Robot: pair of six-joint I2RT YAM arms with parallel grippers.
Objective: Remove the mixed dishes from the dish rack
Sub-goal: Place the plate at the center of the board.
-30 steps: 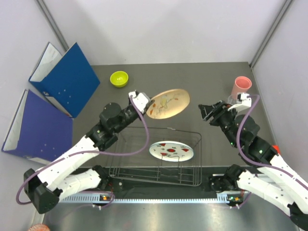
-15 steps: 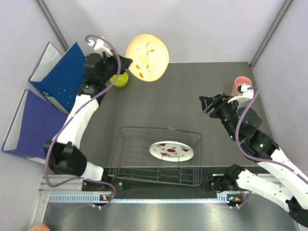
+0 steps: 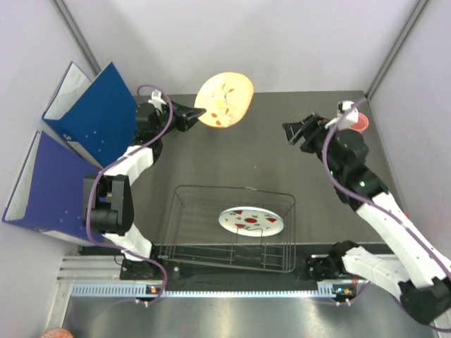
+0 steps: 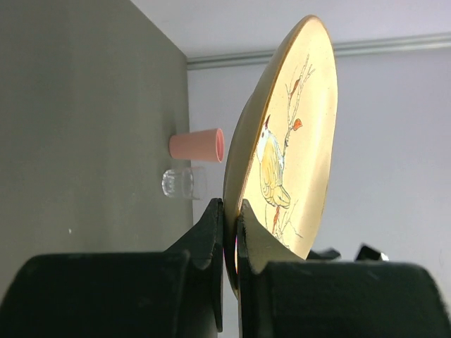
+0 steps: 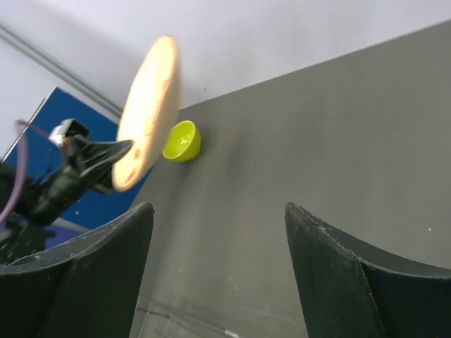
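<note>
Top external view: the pale orange-tan round plate point(image 3: 225, 98) is held on edge in the air beyond the middle of the far side of the black wire dish rack point(image 3: 211, 187), well apart from it. The left gripper point(image 3: 199, 113) is clamped on its rim; the left wrist view shows both fingers point(image 4: 208, 232) pinching the edge. The white round plate with red marks point(image 3: 251, 220) lies in the rack's right half, not yet unloaded. The right gripper point(image 3: 292, 130) hovers beyond the rack's far-right corner, jaws wide apart, holding nothing.

Assessment: the step in hand is the carry-out of the tan plate. The next move calls for handing it over to the right gripper, which closes on it before the left lets go.

Obscured: in the top view the bowl is hidden behind the left arm, the clear glass tumbler point(image 4: 183, 183) behind the right arm, and the salmon-pink plastic cup point(image 3: 358, 124) is part-covered. The fingers hide the plate's lower rim.
</note>
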